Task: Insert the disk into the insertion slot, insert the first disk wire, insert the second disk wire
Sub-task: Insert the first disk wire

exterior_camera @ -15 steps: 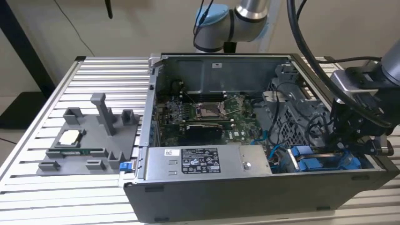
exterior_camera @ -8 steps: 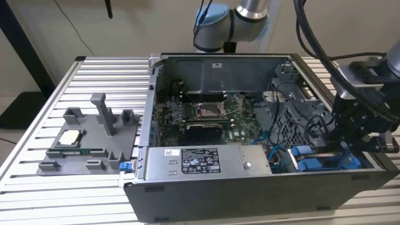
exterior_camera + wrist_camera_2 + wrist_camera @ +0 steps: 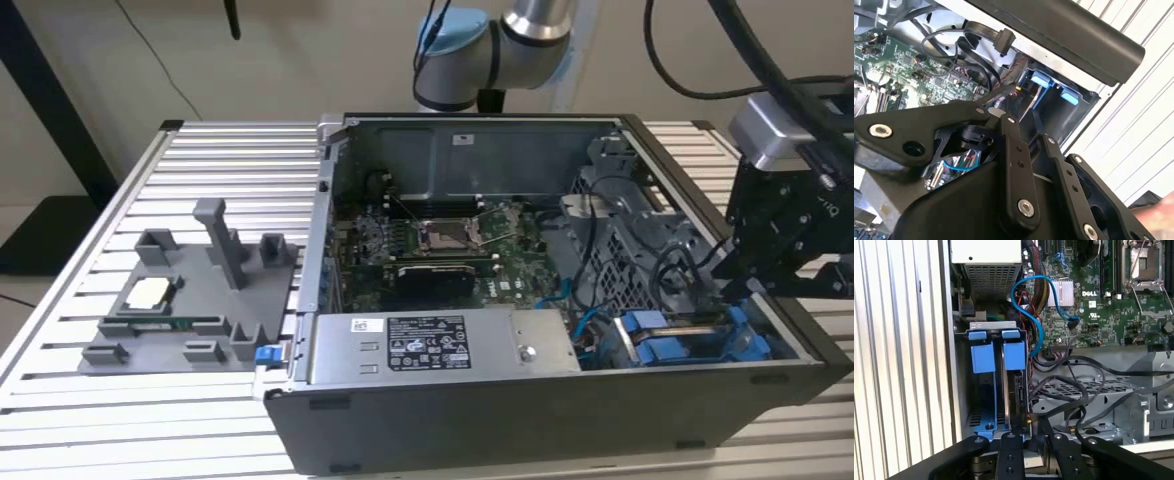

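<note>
A: Where's the drive?
B: The silver-grey hard drive in its bright blue plastic carrier frame [image 3: 1016, 382] sits edge-on inside the narrow grey metal drive bay [image 3: 994, 326]. That's the corner of the open black computer case [image 3: 534, 425] on the exterior view's right.
A: Gripper?
B: The black linkage gripper [image 3: 1031, 437] hangs right at the drive's end, with loose black cables [image 3: 1079, 385] just beside it. Open or closed: partly open.
A: Wires?
B: A light blue cable [image 3: 1029, 295] loops over the green board near the bay. Can't tell whether anything is plugged into the drive.
A: Surface, room?
B: The case lies on a slatted aluminium counter [image 3: 200, 160]. A grey moulded fixture tray [image 3: 187, 310] lies beside it on the exterior view's left, with a square chip [image 3: 150, 293] in it. The grey labelled power-supply box [image 3: 441, 345] is next to the bay. Behind is a plain beige wall [image 3: 307, 50].
</note>
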`<state>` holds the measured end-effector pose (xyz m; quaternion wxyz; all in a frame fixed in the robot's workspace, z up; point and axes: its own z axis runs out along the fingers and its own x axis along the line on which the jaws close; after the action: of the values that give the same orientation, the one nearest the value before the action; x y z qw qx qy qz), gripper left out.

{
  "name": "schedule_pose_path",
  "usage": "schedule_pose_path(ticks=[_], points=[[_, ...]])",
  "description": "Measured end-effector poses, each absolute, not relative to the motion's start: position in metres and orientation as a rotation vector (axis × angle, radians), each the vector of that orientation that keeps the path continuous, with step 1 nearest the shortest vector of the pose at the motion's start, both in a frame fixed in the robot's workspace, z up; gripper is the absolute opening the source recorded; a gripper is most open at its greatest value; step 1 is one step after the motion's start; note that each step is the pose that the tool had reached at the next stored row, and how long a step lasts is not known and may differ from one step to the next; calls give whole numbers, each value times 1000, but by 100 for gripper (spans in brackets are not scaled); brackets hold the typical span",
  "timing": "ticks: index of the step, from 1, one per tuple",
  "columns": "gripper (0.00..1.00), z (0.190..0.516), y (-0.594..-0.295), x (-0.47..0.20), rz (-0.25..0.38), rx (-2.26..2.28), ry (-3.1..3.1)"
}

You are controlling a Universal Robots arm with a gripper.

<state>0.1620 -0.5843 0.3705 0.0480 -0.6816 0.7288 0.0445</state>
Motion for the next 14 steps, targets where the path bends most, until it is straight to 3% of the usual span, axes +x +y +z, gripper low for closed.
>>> schedule_pose_path(ticks=[14], points=[[27, 374, -562, 171, 136, -2080, 2224]])
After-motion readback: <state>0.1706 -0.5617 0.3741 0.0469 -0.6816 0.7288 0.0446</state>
